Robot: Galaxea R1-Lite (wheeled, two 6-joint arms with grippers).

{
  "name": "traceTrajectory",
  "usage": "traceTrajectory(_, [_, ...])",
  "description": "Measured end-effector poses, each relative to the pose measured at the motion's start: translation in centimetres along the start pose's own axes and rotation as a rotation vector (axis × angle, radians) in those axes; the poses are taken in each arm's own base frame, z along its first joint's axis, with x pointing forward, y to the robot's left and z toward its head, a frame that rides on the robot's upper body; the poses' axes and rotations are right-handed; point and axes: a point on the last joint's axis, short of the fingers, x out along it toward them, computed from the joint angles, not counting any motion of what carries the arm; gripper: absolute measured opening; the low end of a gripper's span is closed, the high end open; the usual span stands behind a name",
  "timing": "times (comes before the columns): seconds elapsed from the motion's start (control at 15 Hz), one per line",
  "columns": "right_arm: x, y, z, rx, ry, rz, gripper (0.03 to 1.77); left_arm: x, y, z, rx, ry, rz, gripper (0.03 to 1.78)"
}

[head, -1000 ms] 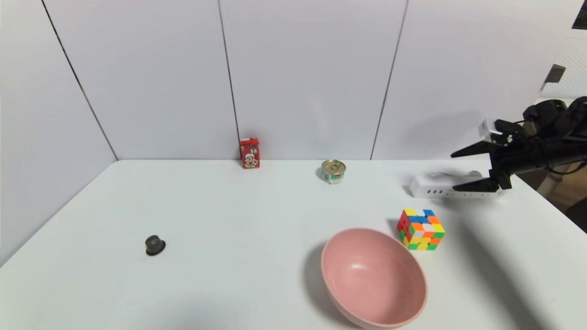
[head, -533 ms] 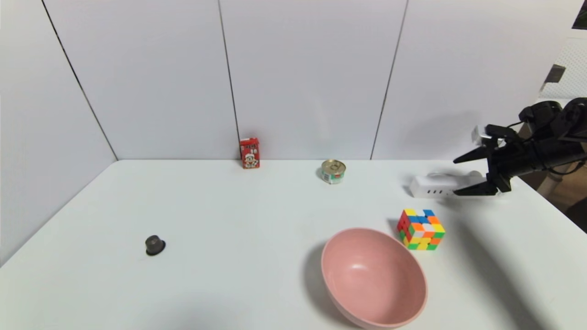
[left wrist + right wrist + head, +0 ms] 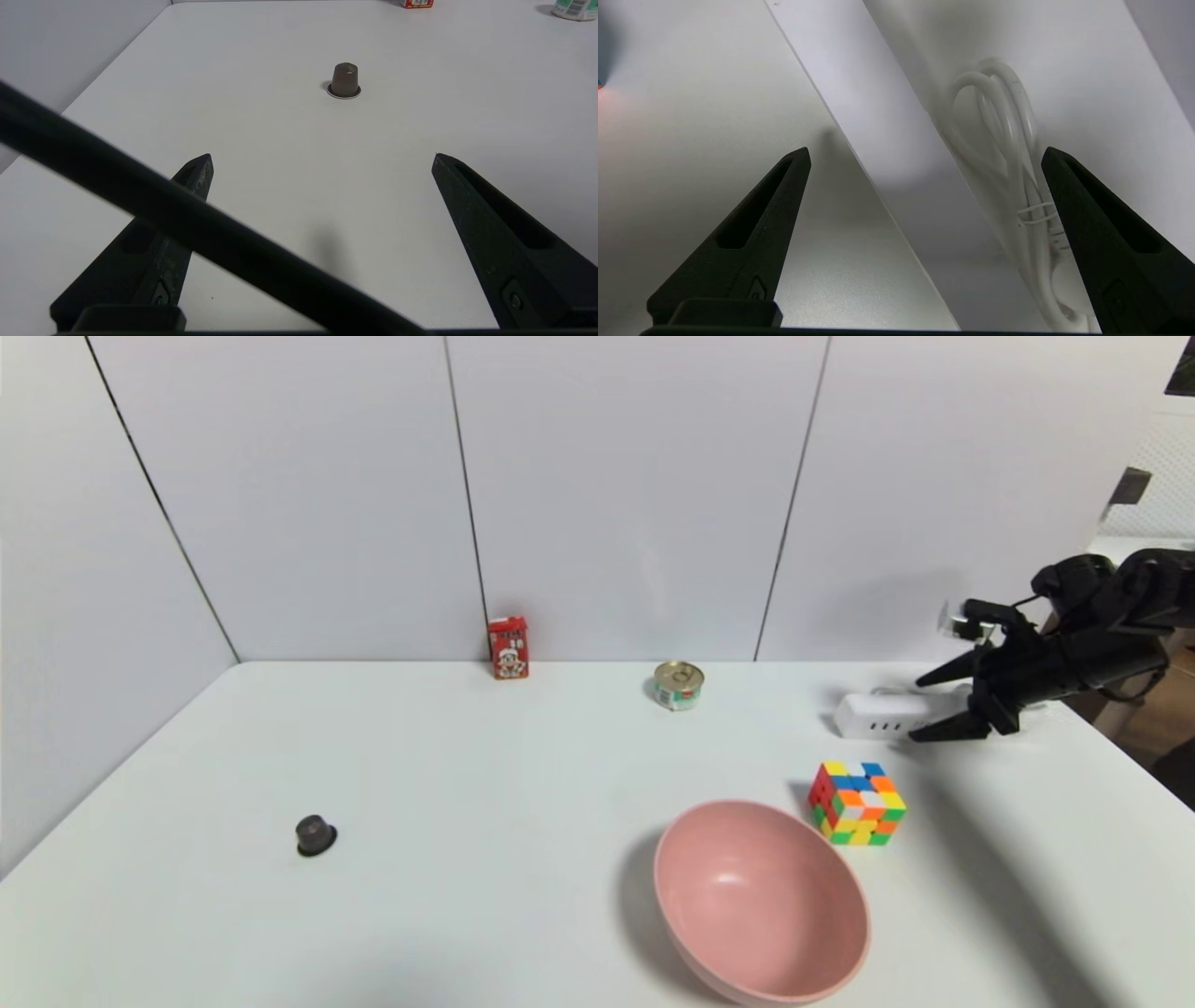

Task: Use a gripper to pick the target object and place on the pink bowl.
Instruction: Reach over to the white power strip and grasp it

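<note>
The power strip (image 3: 892, 715) lies at the far right part of the tabletop (image 3: 523, 765), near the back edge, and its bundled white cord (image 3: 1004, 116) is at the wall side of it. The right hand (image 3: 920, 709) is open above the strip, with nothing between its fingers. In the right wrist view the body of the strip runs slantwise between the two fingers.

I think this strip is a hard plastic bar, stiff and moderately heavy, with smooth faces that can slip a little. It should not break easily. The better place to take hold is across the narrow width, close to the middle of the length; if it is taken near one end, the other end will probably hang down. The hand perhaps must turn a little, so that the fingers close squarely on the long sides. The cord is soft and loose, and one finger is close over it in that view, so it may be pinched or may drag behind.

The puzzle cube (image 3: 857, 805) stands between the strip and the pink bowl (image 3: 761, 901), near the bowl's rim, so the strip should be carried high over it. The strip is longer than the bowl is wide, and may rest across the rim and tip. The tin can (image 3: 679, 685), the red box (image 3: 509, 649) and the coffee capsule (image 3: 316, 835) are well apart from this way. The left hand (image 3: 322, 156) is idle over the near left tabletop, also open and empty.
</note>
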Motion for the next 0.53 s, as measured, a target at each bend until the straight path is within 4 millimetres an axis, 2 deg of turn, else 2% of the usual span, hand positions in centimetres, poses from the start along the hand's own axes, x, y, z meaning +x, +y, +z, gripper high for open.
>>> traceTrajectory(0.53, [1.4,-1.5,-0.4,-0.033,-0.036,-0.086,1.71,0.0,0.0,0.0,0.000,0.000,0.000,1.69])
